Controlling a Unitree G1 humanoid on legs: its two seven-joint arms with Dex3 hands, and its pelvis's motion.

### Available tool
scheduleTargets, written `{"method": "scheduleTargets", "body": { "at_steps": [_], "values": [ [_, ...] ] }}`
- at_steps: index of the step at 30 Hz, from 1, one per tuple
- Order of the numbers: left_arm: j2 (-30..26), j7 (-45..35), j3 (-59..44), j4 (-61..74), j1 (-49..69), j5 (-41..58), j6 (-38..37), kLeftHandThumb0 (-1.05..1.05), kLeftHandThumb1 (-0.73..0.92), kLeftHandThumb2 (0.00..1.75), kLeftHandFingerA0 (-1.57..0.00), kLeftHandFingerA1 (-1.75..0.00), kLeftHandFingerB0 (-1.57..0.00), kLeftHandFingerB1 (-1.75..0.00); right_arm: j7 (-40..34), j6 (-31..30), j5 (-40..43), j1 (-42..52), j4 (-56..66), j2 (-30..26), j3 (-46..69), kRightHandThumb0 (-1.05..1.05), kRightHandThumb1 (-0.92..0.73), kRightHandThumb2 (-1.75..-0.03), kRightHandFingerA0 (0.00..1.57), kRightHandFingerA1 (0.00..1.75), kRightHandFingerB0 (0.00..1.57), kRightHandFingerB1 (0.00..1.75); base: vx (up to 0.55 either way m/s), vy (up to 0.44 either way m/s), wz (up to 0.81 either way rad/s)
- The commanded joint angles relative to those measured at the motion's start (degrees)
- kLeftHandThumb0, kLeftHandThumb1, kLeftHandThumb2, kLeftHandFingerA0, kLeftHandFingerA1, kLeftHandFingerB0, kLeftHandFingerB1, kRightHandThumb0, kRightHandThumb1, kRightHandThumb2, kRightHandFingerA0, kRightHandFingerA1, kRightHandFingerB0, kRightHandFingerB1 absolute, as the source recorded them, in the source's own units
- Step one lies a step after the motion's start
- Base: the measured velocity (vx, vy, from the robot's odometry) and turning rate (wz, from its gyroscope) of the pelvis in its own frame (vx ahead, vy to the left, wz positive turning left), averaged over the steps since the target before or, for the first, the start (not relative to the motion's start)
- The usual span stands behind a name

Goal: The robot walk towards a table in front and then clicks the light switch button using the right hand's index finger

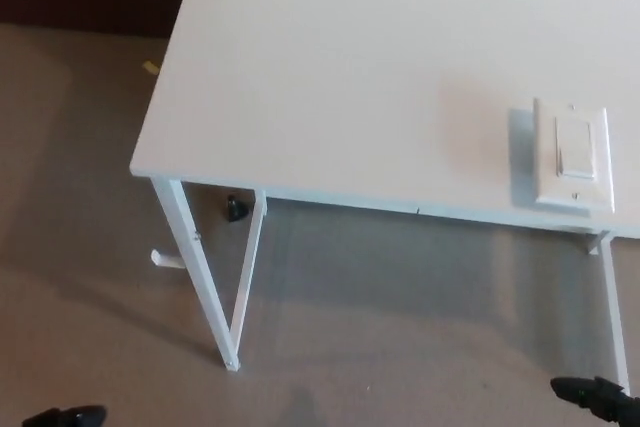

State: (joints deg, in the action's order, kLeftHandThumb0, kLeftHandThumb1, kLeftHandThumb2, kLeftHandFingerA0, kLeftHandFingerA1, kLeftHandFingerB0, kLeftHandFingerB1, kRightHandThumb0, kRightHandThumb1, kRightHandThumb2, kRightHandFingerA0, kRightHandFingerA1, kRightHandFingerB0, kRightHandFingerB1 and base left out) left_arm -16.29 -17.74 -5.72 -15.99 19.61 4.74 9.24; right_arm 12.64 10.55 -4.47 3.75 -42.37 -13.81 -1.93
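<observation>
The robot is near the white counter (330, 67); next its right hand (598, 397), too hidden to tell open or closed, must reach the light switch (573, 153).

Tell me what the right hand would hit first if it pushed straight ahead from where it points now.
Likely the table's right front leg. Only a tip of the right hand shows at the bottom edge, well above the floor and pointing roughly leftward, so its heading and depth are uncertain. The light switch sits well above.

left hand (62, 416) — black tip at bottom-left edge | right hand (597, 395) — low at bottom-right corner
</observation>
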Motion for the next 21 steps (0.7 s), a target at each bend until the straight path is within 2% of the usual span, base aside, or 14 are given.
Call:
{"method": "scheduleTargets", "body": {
  "at_steps": [1,9,14,15,21],
  "values": [
    [-0.5,-0.2,-0.2,0.3,0.9,-0.2,-0.7,-0.20,0.58,0.57,-0.43,-0.42,-0.37,-0.38,-0.1,0.5,-0.4,0.2,-0.9,-1.0,0.1,-0.24,-0.57,-0.99,0.40,0.63,0.14,0.50,0.00,-0.140,0.00],
    [-0.4,0.2,-0.2,0.2,0.7,-0.6,-0.9,-0.20,0.58,0.57,-0.44,-0.42,-0.38,-0.38,0.0,0.6,-0.5,-0.1,-0.9,-1.2,0.0,-0.25,-0.56,-0.99,0.40,0.63,0.14,0.50,-0.08,-0.237,-0.14],
    [-0.4,0.2,-0.3,1.3,0.9,-0.3,0.1,-0.19,0.59,0.57,-0.43,-0.42,-0.38,-0.38,-0.5,0.8,-1.2,-0.7,-1.8,-1.4,-0.4,-0.24,-0.55,-0.98,0.45,0.65,0.15,0.51,-0.04,-0.013,0.00],
    [-0.4,0.3,-0.2,1.3,0.9,-0.4,0.1,-0.19,0.59,0.57,-0.44,-0.42,-0.38,-0.38,-0.7,0.8,-1.3,-0.7,-1.9,-1.4,-0.5,-0.30,-0.77,-0.64,0.51,0.53,0.27,0.37,-0.09,0.067,-0.02],
    [-0.5,0.3,-0.1,1.7,1.2,-0.5,0.2,-0.19,0.59,0.57,-0.43,-0.42,-0.38,-0.38,-1.5,0.2,-2.7,-0.8,-1.6,-1.9,-1.4,-0.32,-0.77,-0.63,0.51,0.50,0.27,0.35,-0.04,0.190,0.04]
  ]
}}
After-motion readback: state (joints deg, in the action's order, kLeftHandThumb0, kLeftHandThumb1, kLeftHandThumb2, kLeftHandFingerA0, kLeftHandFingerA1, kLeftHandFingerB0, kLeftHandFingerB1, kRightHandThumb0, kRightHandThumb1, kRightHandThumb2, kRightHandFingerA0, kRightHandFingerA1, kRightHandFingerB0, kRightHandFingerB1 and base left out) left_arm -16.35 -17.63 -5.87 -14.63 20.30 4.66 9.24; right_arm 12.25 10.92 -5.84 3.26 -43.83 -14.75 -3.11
